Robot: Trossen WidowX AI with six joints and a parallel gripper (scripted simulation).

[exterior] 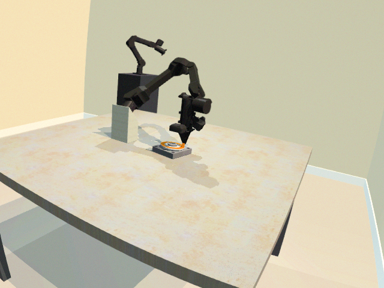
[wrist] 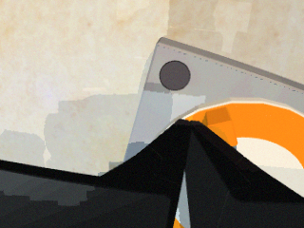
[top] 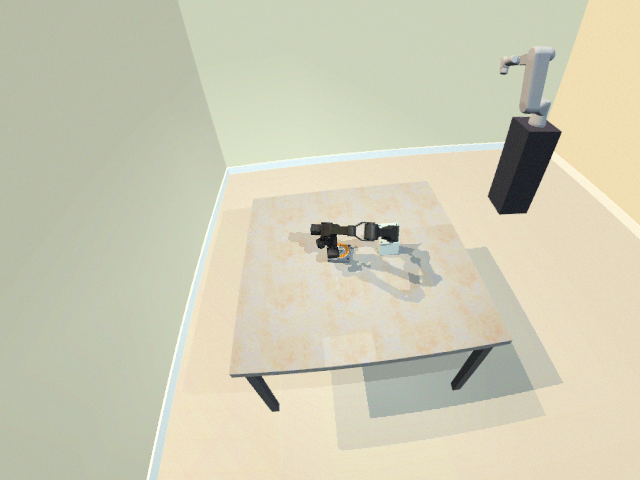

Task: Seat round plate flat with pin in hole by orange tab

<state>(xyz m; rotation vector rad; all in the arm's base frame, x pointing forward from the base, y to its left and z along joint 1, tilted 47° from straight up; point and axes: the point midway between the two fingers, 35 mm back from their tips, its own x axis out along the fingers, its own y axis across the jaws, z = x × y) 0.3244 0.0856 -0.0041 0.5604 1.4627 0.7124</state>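
The gripper (exterior: 185, 141) is closed on nothing, tips pointing down at the rim of the plate (exterior: 171, 144), seemingly touching it. The plate lies on the grey base (exterior: 172, 151), mid-table (exterior: 155, 198), near the arm's white block (exterior: 123, 123).

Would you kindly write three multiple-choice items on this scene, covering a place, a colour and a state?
1. Where is the gripper?
A. Low over the plate's edge
B. High above the pale block
C. Off the table

2. What colour is the plate's ring?
A. Blue
B. Orange
C. Green

3. How do the gripper's fingers stand?
A. Wide open
B. Shut on the plate
C. Shut on nothing

Answers:
1 A, the exterior view shows its tip down at the rim of the plate on the base.
2 B, the wrist view shows an orange band.
3 C, the fingers meet in one point with nothing between.
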